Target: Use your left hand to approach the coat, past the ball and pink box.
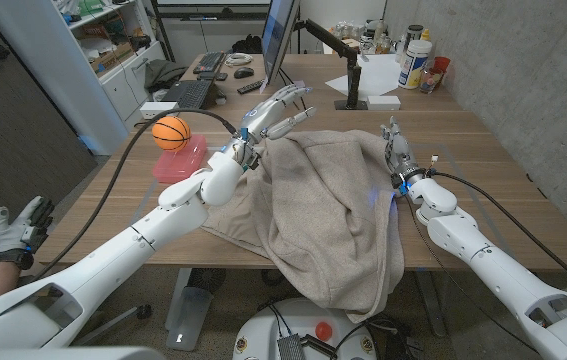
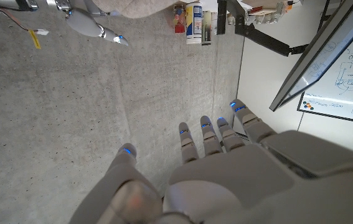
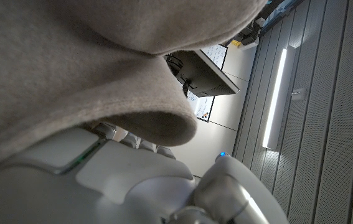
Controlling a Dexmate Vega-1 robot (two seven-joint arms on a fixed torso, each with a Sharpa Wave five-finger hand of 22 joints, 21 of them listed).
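Observation:
A beige coat (image 1: pixel 323 210) lies spread across the middle of the table, its front hanging over the near edge. An orange ball (image 1: pixel 171 132) sits on a pink box (image 1: pixel 183 162) left of the coat. My left hand (image 1: pixel 275 112) hovers past the ball and box, over the coat's far left edge, fingers spread and holding nothing; the left wrist view shows its fingers (image 2: pixel 216 138) extended and empty. My right hand (image 1: pixel 395 150) is held level against the coat's right edge, fingers pointing forward. In the right wrist view a coat fold (image 3: pixel 120 93) drapes over that hand (image 3: pixel 132 180).
A monitor (image 1: pixel 279 40), keyboard (image 1: pixel 188 94) and phone lie behind the left hand. A desk stand (image 1: pixel 351 85), a white sheet and bottles (image 1: pixel 415 62) stand at the back right. A person's gloved hand (image 1: pixel 18 232) shows at the left edge.

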